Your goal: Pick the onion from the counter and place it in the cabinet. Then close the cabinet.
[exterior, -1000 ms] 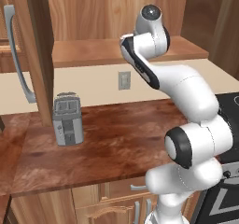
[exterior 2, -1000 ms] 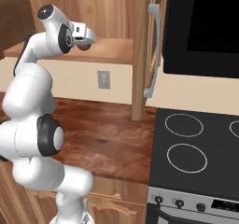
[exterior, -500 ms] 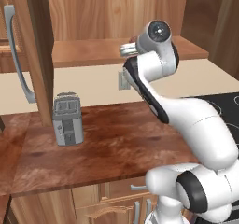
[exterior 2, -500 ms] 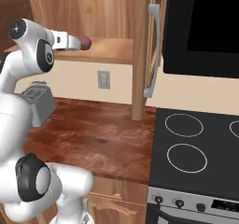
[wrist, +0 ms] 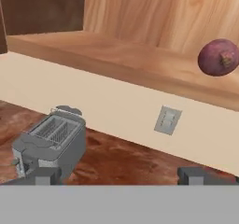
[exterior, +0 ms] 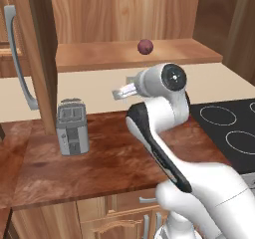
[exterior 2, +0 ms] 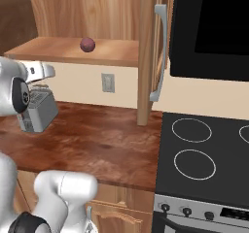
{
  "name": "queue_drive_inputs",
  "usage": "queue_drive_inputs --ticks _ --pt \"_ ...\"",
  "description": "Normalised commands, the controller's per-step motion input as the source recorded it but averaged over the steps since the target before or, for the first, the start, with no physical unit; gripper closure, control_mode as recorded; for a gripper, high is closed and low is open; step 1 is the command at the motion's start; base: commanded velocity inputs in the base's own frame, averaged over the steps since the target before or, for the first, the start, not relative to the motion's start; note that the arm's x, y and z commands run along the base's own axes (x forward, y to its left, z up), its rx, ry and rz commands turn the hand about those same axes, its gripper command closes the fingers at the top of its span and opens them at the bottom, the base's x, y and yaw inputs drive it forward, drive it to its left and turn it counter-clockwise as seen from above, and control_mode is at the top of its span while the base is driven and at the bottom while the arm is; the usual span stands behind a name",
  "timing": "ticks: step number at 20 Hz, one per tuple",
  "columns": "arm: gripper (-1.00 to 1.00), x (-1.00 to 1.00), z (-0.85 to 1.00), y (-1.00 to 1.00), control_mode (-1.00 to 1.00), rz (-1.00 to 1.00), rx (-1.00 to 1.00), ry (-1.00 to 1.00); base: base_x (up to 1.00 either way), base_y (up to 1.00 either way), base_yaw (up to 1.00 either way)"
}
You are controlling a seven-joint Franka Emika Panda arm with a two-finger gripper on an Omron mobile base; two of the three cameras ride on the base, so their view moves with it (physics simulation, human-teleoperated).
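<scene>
One onion being seen resting on the cabinet shelf, up and right of the gripper, fingers spread apart and empty, one toaster standing on the counter below.

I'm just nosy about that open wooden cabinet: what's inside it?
On the cabinet's wooden shelf lies one small reddish-purple onion, nothing else visible. The open doors hide the cabinet's sides, and the part above the shelf is cut off.
</scene>
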Motion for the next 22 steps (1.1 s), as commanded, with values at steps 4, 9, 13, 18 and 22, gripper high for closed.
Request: queue_drive_inputs --ticks 4,9,13,18,22 --pt "-1.00 -0.50 -0.97 1.00 -1.00 0.14 -0.23 0.01 0.00 0.00 0.00" --pt "-1.00 -0.05 -0.71 1.00 -1.00 0.09 -0.34 -0.03 0.00 0.00 0.00" --pt "-1.00 0.04 -0.24 1.00 -1.00 0.04 -0.38 -0.11 0.00 0.00 0.00" --pt "-1.00 0.12 -0.13 1.00 -1.00 0.00 -0.34 -0.01 0.00 0.00 0.00" --pt "-1.00 0.01 -0.19 1.00 -1.00 0.00 -0.31 0.00 0.00 0.00 0.00"
